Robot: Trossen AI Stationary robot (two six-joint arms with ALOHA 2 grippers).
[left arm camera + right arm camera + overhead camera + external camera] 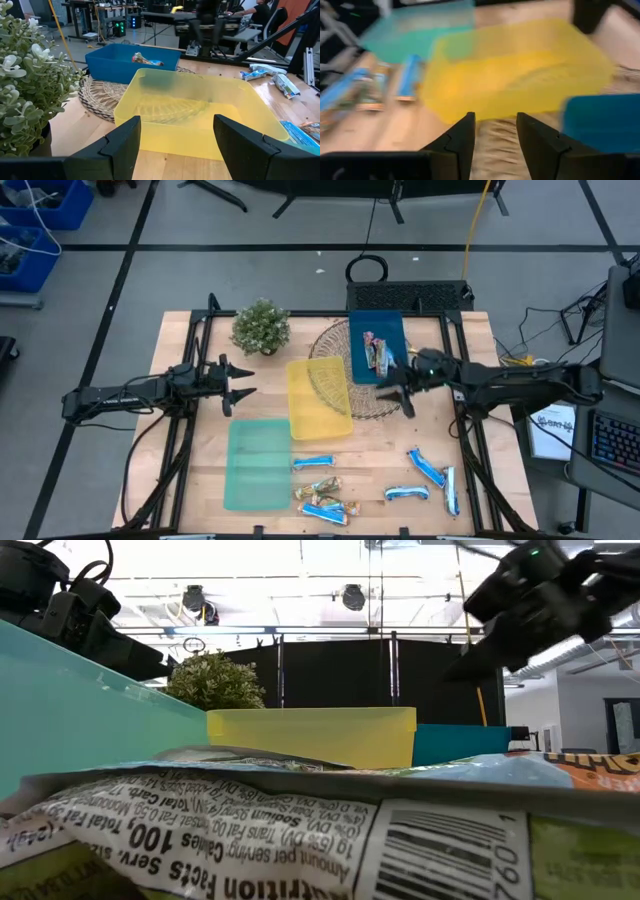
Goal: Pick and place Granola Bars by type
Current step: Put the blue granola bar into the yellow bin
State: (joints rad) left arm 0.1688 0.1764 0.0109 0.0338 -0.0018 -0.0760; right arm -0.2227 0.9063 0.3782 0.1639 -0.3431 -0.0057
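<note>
Right gripper [400, 394] beside the blue tray [390, 370], over round woven mat [335, 345]; dark fingers parted, empty. Three crinkly-wrapped Granola Bars [376, 352] lie in that tray. Left gripper [238, 383] wide apart, empty, beyond translucent yellow tray [318, 400].

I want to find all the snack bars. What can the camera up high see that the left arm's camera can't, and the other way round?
Only the high view shows the whole green tray, all the bars on the wood near it, and both hands: the left hand open beside the plant, the right hand empty over the woven mat.

Only the left wrist view shows the room behind, with desks and a seated person.

Both show the yellow tray, the blue tray with bars in it, the plant, and loose blue-and-white bars.
</note>
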